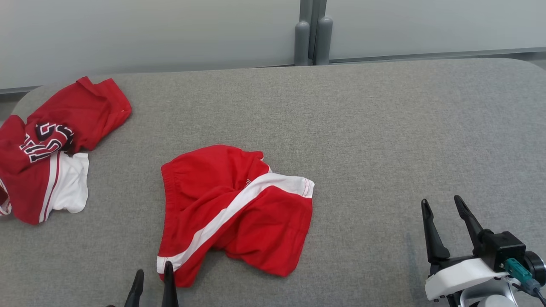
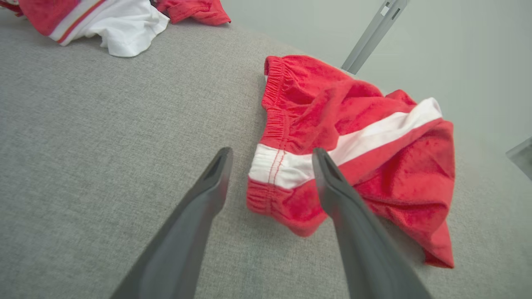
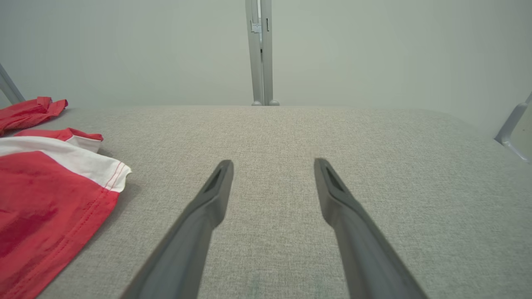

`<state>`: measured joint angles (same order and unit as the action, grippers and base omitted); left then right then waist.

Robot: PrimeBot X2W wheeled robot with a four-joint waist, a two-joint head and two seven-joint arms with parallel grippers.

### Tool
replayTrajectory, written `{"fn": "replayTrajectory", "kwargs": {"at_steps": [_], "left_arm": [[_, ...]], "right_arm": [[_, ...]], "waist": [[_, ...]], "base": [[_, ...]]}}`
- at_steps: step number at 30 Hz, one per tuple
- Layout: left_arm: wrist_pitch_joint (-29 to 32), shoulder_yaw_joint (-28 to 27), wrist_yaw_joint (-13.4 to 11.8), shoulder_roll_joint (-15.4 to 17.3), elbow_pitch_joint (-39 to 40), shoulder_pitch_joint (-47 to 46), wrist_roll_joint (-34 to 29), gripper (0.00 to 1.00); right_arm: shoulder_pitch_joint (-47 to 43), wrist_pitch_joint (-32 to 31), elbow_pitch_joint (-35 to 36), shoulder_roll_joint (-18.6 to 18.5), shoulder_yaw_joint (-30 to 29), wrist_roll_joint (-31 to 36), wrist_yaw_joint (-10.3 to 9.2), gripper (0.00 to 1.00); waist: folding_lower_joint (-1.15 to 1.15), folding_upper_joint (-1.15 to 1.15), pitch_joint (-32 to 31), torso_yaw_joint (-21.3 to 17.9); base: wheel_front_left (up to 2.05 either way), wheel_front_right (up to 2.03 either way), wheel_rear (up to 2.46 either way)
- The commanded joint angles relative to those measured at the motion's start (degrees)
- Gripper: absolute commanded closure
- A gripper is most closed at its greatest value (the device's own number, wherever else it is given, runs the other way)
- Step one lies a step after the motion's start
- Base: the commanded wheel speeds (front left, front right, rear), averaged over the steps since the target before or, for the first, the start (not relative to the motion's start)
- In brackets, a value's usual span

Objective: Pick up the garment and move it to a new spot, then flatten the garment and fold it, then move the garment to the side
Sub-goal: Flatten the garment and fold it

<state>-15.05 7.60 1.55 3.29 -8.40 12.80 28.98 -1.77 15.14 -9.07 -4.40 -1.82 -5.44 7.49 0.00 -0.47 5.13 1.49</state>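
The garment (image 1: 232, 209) is a pair of red shorts with a white side stripe. It lies crumpled on the grey padded table (image 1: 384, 128), a little left of centre. My left gripper (image 1: 153, 270) is at the bottom edge, right at the near left corner of the garment (image 2: 365, 137). In the left wrist view the left gripper (image 2: 271, 153) is open, and the white-banded hem lies between and beyond its fingertips, not gripped. My right gripper (image 1: 441, 200) stands open at the lower right over bare table. In the right wrist view the right gripper (image 3: 273, 162) has the garment (image 3: 45, 187) off to its left.
A second red and white piece of clothing (image 1: 47, 149) with lettering lies bunched at the table's far left edge. A grey post (image 1: 313, 34) stands behind the table's back edge. Bare table stretches across the right half and the back.
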Motion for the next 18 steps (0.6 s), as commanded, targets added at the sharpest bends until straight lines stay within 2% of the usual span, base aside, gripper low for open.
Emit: {"fn": "replayTrajectory", "kwargs": {"at_steps": [1,12,18], "left_arm": [[-0.14,-0.86,0.81,-0.06,0.95,-0.17,0.07,0.0],[-0.08,-4.87,4.03,-0.21,6.4,0.95,-4.19,0.0],[-0.08,-4.64,4.95,2.69,4.05,-0.48,-7.45,0.0]], "right_arm": [[0.51,0.02,0.58,-0.28,-0.1,-0.28,0.0,0.0],[-1.94,0.02,5.02,0.64,-0.77,0.71,0.0,0.0],[-2.72,0.02,7.46,0.94,0.16,2.34,0.0,0.0]], "waist": [[0.0,0.47,-0.03,-0.25],[0.0,0.47,-3.75,-2.62],[0.0,0.47,-3.6,-4.42]], "base": [[0.0,0.0,0.0],[0.0,0.0,0.0],[0.0,0.0,0.0]]}}
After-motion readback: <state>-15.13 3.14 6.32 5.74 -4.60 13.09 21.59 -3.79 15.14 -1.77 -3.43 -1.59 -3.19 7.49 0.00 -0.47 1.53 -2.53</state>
